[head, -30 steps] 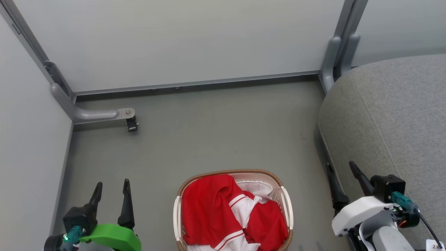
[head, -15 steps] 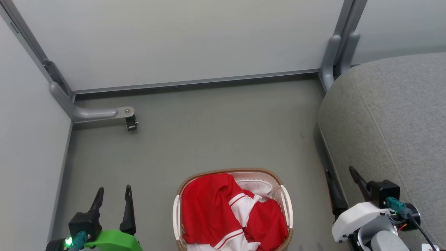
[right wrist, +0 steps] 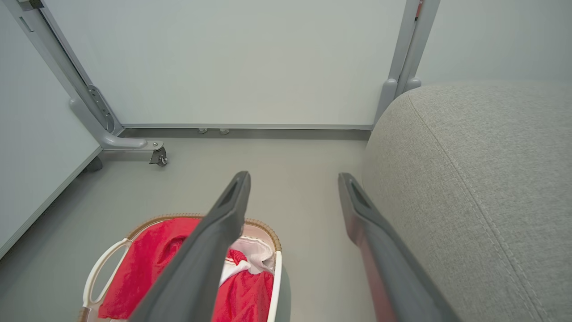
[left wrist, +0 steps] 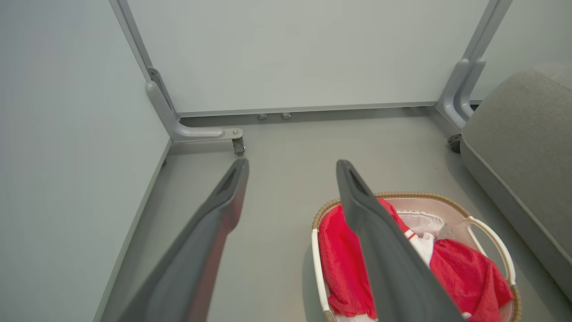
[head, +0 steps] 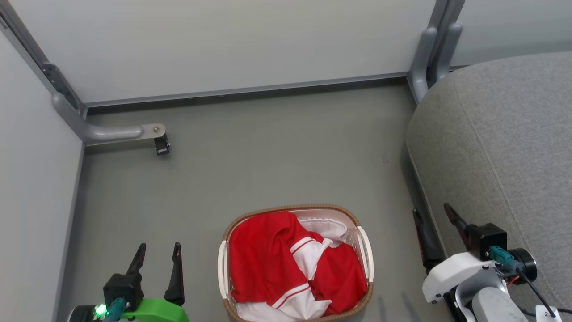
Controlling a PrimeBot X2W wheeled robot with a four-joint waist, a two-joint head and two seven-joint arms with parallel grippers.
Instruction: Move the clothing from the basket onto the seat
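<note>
Head view from my end: left claw [head: 160, 245] sits low on the left over the grey floor [head: 268, 152], both dark fingers spread wide, nothing in it. Just right of that, the basket [head: 290, 209] stands on the floor with the clothing [head: 263, 264] bunched up inside, red with white stripes, plus some white cloth [head: 331, 227] at the back. Further right, my right claw [head: 431, 209] is gaping wide too and empty, fingers up by the near edge of the seat [head: 500, 134]. Basket and seat sit apart, with bare floor between them.
</note>
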